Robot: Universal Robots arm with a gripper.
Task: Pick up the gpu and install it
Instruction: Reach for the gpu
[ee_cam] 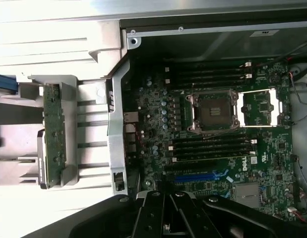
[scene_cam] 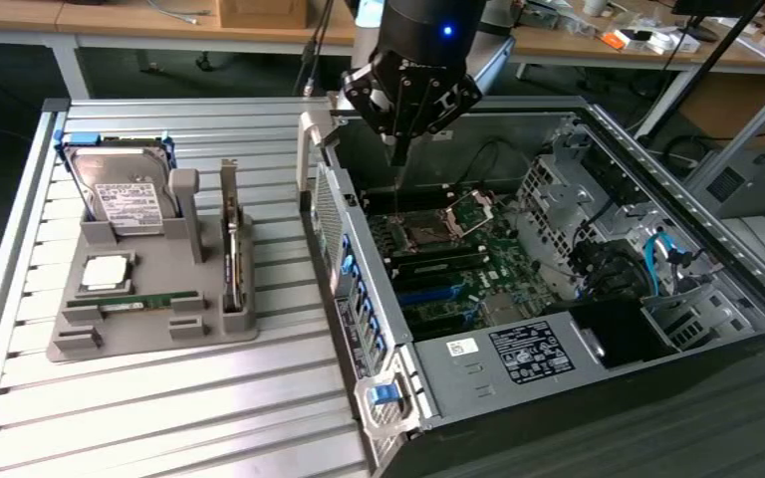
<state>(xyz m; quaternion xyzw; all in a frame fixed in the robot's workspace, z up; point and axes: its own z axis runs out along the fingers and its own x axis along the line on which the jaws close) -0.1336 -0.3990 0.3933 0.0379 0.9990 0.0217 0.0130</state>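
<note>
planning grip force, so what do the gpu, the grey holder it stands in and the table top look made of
The gpu: rigid circuit board, green in the wrist view, with a silvery, probably metal end piece. The grey holder: matte, uniform grey, blocky, so probably plastic, maybe printed. The table top: ribbed silvery slats with a soft sheen, which looks like aluminium profile.

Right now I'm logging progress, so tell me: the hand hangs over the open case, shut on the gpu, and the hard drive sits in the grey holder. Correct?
Not quite. The exterior view shows the hand shut on nothing: the gpu stands on edge in the grey holder, near the hard drive. The rest holds.
</note>
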